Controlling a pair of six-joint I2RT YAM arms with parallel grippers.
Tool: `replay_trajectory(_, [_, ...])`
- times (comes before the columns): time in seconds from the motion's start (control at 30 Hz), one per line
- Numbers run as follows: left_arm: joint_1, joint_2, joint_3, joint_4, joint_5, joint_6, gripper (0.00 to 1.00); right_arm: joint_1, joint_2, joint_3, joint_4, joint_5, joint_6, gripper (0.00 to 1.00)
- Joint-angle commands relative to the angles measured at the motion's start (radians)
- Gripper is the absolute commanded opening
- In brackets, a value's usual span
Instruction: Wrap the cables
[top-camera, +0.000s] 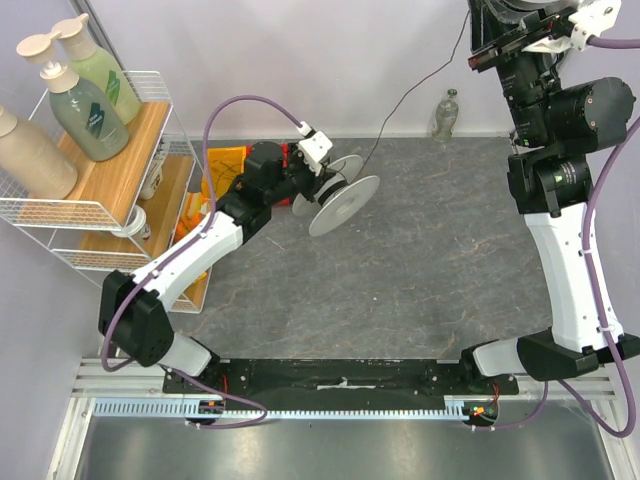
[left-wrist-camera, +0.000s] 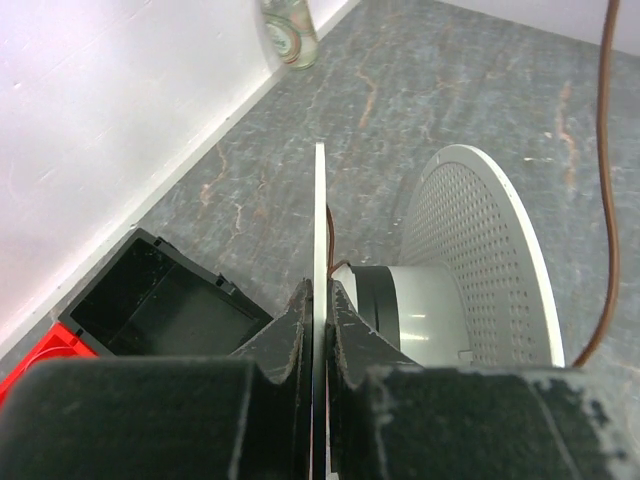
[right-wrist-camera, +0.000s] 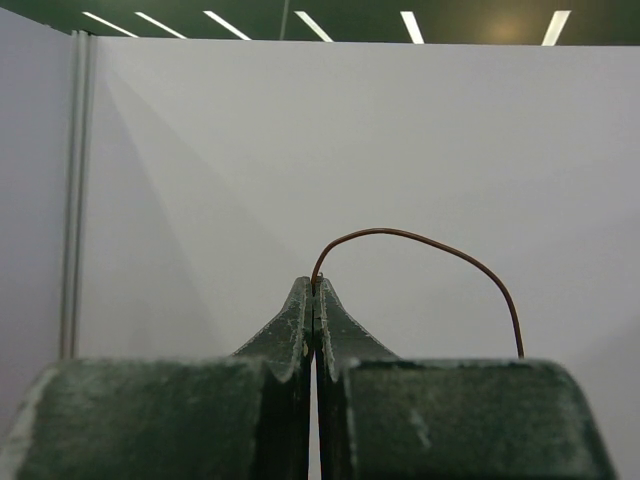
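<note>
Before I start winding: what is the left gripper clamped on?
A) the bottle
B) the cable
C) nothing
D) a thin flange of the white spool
D: the left wrist view shows the left gripper shut on the spool flange, seen edge-on; the right gripper pinches the cable.

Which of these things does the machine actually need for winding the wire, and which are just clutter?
In use: thin cable, pinched in the right claw; white spool, clamped at its rim by the left claw.
Just lying about: shelf rack, pump bottles, small bottle by the wall, black box.
</note>
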Motion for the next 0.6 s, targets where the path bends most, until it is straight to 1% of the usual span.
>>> replay_trajectory(0.0, [0.075,-0.108,-0.021,0.053,0.206,-0.016,0.02,-0.027,-0.019,-0.018,0.018,0.083,-0.115,0.00])
replay_trajectory(0.17, [0.155,-0.187,-0.079,0.039,0.356,-0.071,0.02,-0.082,-0.045,-0.136,0.022,0.094,-0.152,0.00])
replay_trajectory(0.3, [0.205,-0.223,-0.087,0.021,0.426,-0.135,0.02,-0.137,-0.058,-0.237,0.030,0.070,-0.199,0.00])
replay_trajectory(0.47, [0.231,-0.269,-0.100,0.012,0.519,-0.184,0.02,-0.215,-0.052,-0.367,0.061,0.015,-0.213,0.00])
replay_trajectory(0.57, [0.239,-0.296,-0.107,0.010,0.545,-0.223,0.02,-0.249,-0.032,-0.415,0.064,0.002,-0.227,0.00])
